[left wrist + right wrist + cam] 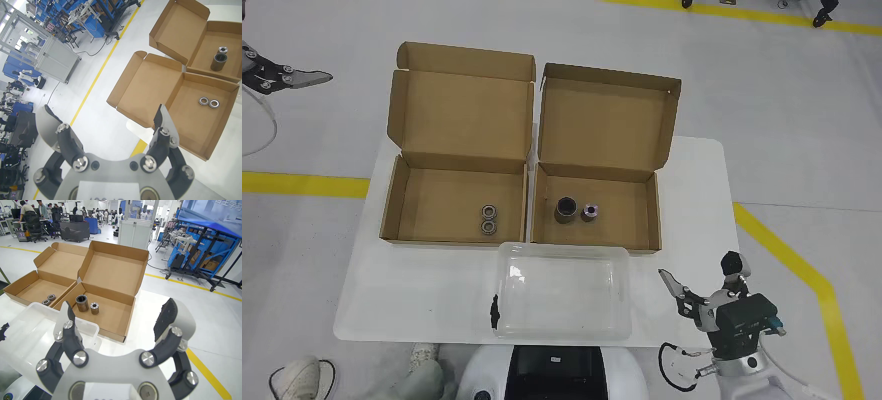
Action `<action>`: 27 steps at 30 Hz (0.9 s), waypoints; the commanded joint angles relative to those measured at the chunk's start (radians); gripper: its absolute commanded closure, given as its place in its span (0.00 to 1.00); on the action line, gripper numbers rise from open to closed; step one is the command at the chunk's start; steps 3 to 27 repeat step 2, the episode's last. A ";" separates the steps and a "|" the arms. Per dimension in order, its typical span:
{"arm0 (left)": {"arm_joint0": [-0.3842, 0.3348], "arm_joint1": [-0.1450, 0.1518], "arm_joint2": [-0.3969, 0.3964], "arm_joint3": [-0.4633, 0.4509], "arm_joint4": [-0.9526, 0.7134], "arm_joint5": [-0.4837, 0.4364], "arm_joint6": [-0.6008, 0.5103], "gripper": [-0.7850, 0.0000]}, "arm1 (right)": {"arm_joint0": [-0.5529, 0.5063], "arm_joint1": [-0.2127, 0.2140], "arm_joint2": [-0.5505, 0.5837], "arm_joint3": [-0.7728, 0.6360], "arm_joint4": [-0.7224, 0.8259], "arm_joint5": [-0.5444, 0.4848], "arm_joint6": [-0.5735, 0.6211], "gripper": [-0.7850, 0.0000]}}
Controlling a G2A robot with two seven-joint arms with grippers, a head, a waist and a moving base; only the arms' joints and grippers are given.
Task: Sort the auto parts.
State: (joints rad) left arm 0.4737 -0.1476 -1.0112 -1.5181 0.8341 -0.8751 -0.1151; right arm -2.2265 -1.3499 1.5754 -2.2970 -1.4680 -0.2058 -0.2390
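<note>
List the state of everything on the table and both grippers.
Left brown cardboard box, lid open, two metal ring bearings lying flat inside.
Right brown cardboard box, lid open, dark cylindrical sleeve and small silver bushing upright inside.
Clear plastic tray, upright, uncovered.
Left gripper, jaws open.
Right gripper, jaws open.

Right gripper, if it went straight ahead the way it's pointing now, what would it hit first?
Unclear: the open right gripper points towards the right-hand cardboard box, but its depth and tilt are unclear, so it can't be told whether it would meet the box, the white table or nothing on the table first.
</note>
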 commanded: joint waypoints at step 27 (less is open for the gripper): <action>0.000 0.000 0.000 0.000 0.000 0.000 0.000 0.00 | 0.000 0.000 0.000 0.000 0.000 0.000 0.000 0.00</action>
